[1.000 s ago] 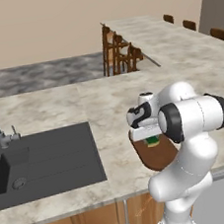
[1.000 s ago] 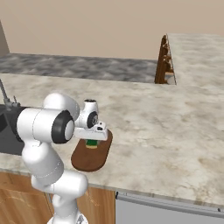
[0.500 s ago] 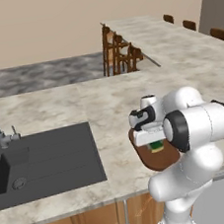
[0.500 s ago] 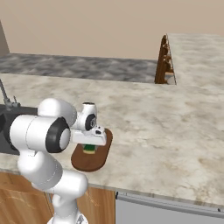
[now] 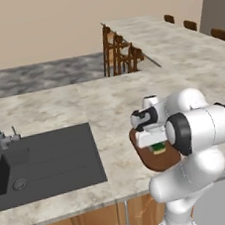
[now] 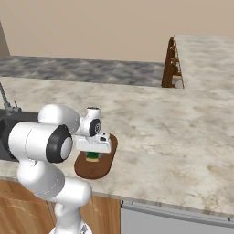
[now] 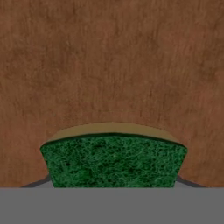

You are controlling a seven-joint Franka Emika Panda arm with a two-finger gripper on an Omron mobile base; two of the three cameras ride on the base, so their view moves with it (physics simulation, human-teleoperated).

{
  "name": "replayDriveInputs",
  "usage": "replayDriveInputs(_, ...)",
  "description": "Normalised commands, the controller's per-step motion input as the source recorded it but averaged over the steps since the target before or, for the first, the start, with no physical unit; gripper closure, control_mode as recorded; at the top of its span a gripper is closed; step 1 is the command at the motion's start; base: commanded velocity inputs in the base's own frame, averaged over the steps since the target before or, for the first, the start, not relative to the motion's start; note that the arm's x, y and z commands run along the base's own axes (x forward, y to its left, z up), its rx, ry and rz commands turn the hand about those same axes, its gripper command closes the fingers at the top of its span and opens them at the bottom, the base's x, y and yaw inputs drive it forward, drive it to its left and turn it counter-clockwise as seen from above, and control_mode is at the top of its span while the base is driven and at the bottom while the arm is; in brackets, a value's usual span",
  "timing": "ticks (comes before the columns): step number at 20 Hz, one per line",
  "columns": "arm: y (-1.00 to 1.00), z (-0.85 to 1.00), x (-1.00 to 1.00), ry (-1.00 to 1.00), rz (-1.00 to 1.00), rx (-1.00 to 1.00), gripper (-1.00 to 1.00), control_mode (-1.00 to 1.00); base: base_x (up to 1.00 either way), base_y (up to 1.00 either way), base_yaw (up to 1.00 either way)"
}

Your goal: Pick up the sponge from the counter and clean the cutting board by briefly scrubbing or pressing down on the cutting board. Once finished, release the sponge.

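Scrubbing step: fingers [image 7: 113,183] clamped on the sponge [image 7: 113,159], low centre, pressing it onto the board [image 7: 109,65]. Next, I'd judge, brief rub, then release.

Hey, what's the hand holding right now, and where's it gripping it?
The sponge, pinched by its two sides between the hand's fingers, green face toward the camera, over the cutting board.

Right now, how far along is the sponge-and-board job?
Done: the sponge is off the counter, gripped in the claw. In hand: the claw holds it low over the cutting board, whose brown wood fills the hand view; actual contact cannot be confirmed. Left: finish the press or scrub, then release the sponge.
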Motion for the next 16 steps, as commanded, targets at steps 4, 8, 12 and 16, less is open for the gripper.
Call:
replayDriveInputs(4, 0.00, -0.40, -0.70, 0.08, 0.00, 0.00, 1.00, -1.00, 0.00, 0.00, 0.00)
replayDriveInputs(8, 0.00, -0.86, -0.25, 0.00, 0.00, 0.00, 1.00, -1.00, 0.00, 0.00, 0.00)
replayDriveInputs(12, 0.00, -0.04, -0.68, 0.00, 0.00, 0.00, 1.00, -1.00, 0.00, 0.00, 0.00)
replayDriveInputs(16, 0.00, -0.26, -0.97, 0.01, 0.00, 0.00, 1.00, -1.00, 0.00, 0.00, 0.00)
